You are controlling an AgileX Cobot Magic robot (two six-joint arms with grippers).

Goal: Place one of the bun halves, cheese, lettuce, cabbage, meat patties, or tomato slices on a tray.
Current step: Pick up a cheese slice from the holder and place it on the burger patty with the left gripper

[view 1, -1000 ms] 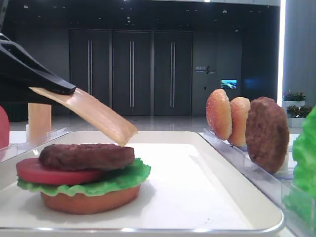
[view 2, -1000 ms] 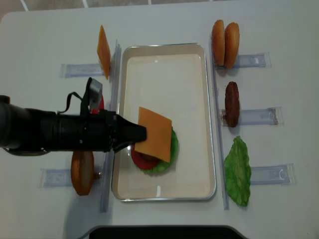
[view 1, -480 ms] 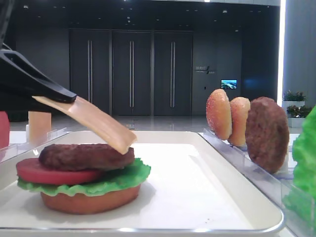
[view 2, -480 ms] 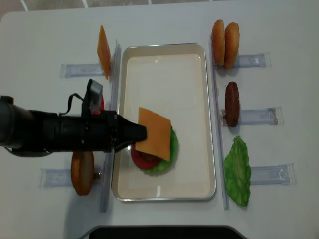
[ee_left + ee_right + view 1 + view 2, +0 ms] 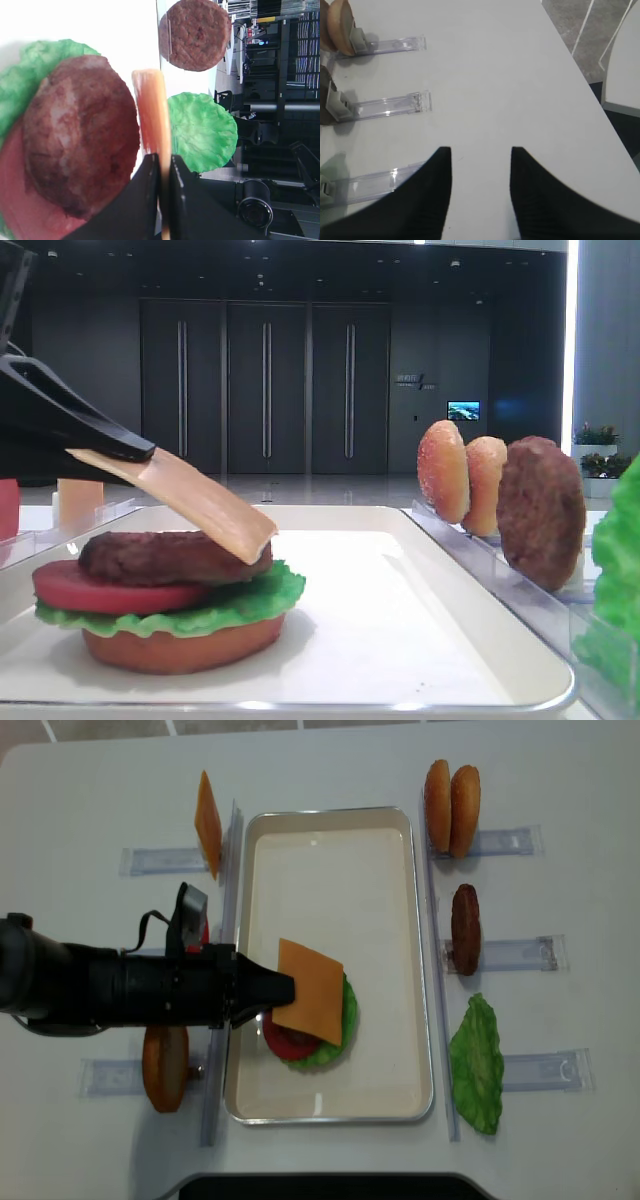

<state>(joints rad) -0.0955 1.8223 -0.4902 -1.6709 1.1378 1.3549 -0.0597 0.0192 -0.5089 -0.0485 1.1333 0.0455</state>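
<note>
Tray, cream, raised rim, holds one stack: flat bun base, frilly lettuce, smooth tomato slice, bumpy brown patty. Left gripper is clamped on one edge of the cheese; the thin orange square slopes down from the jaws, far edge touching the patty. Right gripper spread over bare table, holding nothing.

Overhead view: even, bright light; the pale grey table reads flat, with soft shadows.
Low side view: dark hall behind, a bright strip of light at the right edge.
Cream-white rectangular tray: mild sheen, no harsh glare.
Left wrist view: close objects soft, white areas overexposed.
Right wrist view: black fingers blurred.
</note>
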